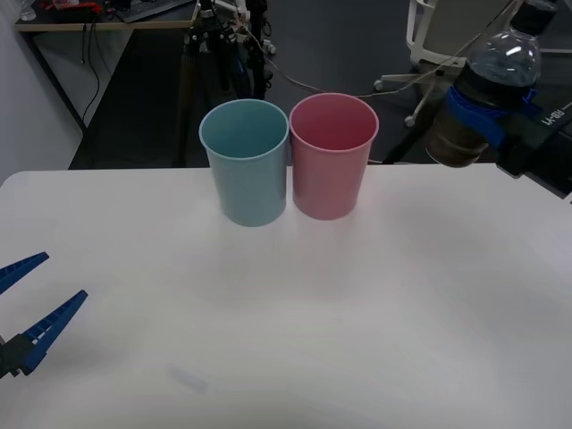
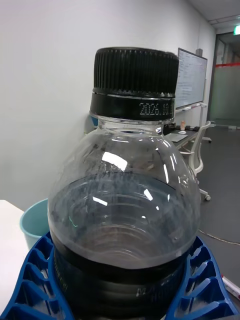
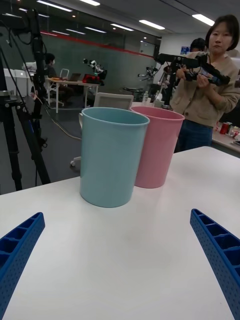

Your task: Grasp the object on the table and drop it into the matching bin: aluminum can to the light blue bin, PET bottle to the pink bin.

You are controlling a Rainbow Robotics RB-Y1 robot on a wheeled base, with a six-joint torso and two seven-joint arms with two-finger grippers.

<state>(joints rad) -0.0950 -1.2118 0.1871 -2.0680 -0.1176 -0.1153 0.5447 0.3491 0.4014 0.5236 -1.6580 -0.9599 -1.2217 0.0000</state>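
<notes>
Left tool [image 1: 31,308]: parked well above the near left part of the desk [image 1: 357,340], blue fingers spread wide apart, nothing held.
Right tool [image 1: 487,121]: raised at the far right, above the desk's back edge; fingers clamped around the bottle's lower body.
Bottle [image 1: 492,85]: held in the air, tilted, black cap uppermost, to the right of the pink bin and apart from it.
Blue bin [image 1: 246,165]: upright at the back of the desk.
Pink bin [image 1: 331,161]: upright, just beside the blue bin on its right.
</notes>
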